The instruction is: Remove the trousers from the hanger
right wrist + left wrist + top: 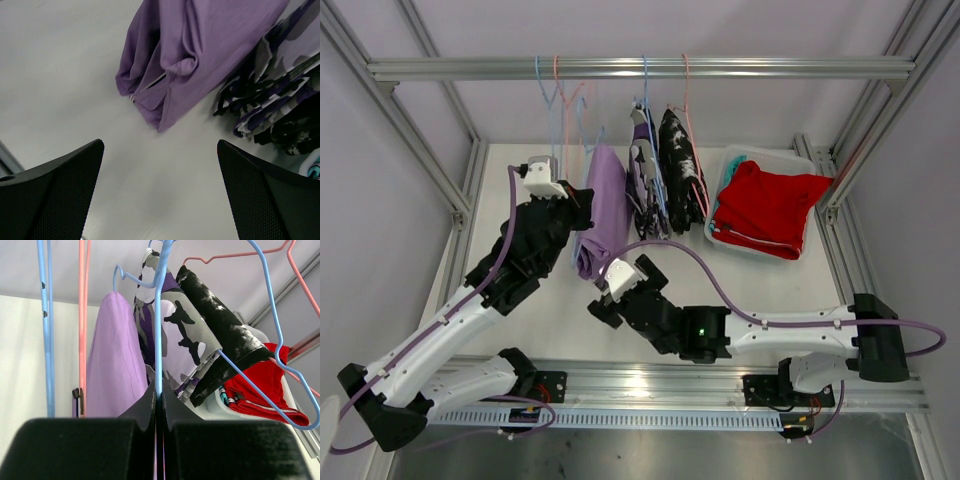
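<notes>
I see a white tabletop (790, 290) inside a cage of silver aluminium bars, with pale grey walls around it. A horizontal silver rail (640, 68) crosses the back, and thin blue and pink wire hangers hook over it.

Three pairs of trousers hang side by side at the middle of the rail. The folded lilac cloth trousers (603, 205) are on the left, and their lower fold reaches the table. Just beside them are the purple, white and black print trousers (645, 180), then the black trousers with white blotches (678, 165).

To the right, a shallow white plastic bin (798, 160) sits on the table. It holds the red trousers (767, 208), with the teal trousers (744, 160) showing behind them.

My left gripper (159, 390) is raised beside the lilac pair, its jaws pinched tight on a blue wire hanger (159, 330). I cannot tell which pair that hanger carries. My right gripper (160, 145) hangs low over bare table near the lilac fold, jaws spread wide and holding nothing.
</notes>
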